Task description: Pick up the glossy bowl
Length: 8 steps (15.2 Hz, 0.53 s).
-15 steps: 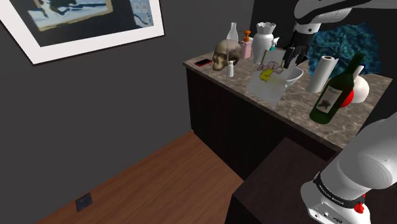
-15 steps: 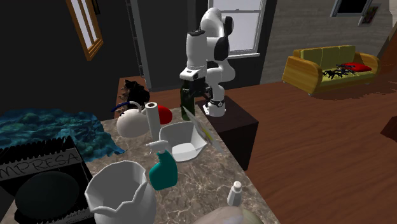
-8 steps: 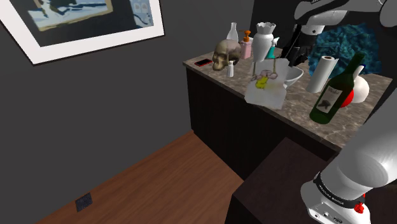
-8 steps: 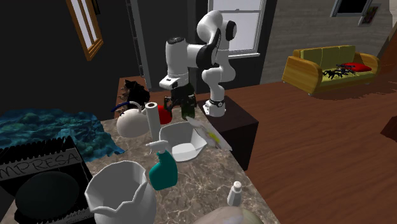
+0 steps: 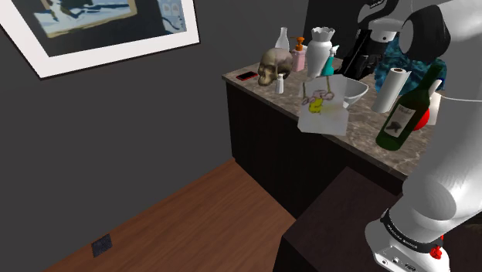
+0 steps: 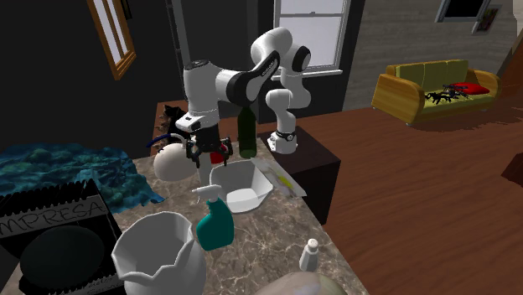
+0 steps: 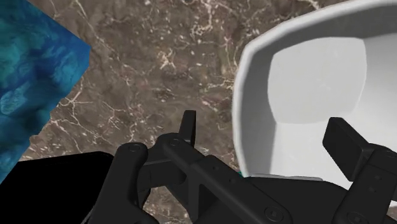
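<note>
The bowl (image 7: 318, 83) is white and glossy, with flat faceted walls that meet at soft corners and a thick rounded rim. It sits on the brown marble tabletop (image 7: 159, 70), whose surface is laced with thin pale veins. In the shoulder view the bowl (image 5: 349, 90) stands just behind a limp white sheet of paper (image 5: 323, 116) marked in yellow and pink, which droops over the tabletop's front edge.

The tool (image 7: 263, 121) is spread. In the wrist view one matte black finger lies over the marble outside the bowl and the other over the bowl's hollow, with the rim passing between them. I cannot tell whether either finger touches the rim. In the second exterior view the tool (image 6: 205, 157) hangs at the bowl's (image 6: 239, 186) far rim, near a round white jug (image 6: 172, 161).

A rumpled blue cloth (image 7: 32, 95) with a mottled pattern lies on the marble beside the tool. In the shoulder view the tool (image 5: 360, 66) is between a tall white vase (image 5: 319, 50) with a scalloped lip and a cylindrical white paper roll (image 5: 392, 89). A dark green glass bottle (image 5: 405, 112) with a pale label stands nearer the stand, and a dull tan skull (image 5: 272, 66) is at the tabletop's far corner. A teal spray bottle (image 6: 215, 222) stands just beside the bowl.
</note>
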Motion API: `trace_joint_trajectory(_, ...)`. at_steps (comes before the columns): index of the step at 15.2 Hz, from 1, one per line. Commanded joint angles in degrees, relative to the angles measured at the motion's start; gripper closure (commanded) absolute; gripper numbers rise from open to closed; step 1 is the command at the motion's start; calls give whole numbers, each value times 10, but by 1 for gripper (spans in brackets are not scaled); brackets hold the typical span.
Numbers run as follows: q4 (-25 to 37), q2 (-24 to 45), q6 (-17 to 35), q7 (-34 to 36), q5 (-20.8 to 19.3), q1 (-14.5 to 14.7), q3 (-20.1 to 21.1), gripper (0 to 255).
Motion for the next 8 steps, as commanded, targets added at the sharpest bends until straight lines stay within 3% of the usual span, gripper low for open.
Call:
trace_joint_trajectory(1,14,17,0,-7,11,-11,3,0)
trace_joint_trajectory(8,-20,30,44,-16,22,-11,9,0)
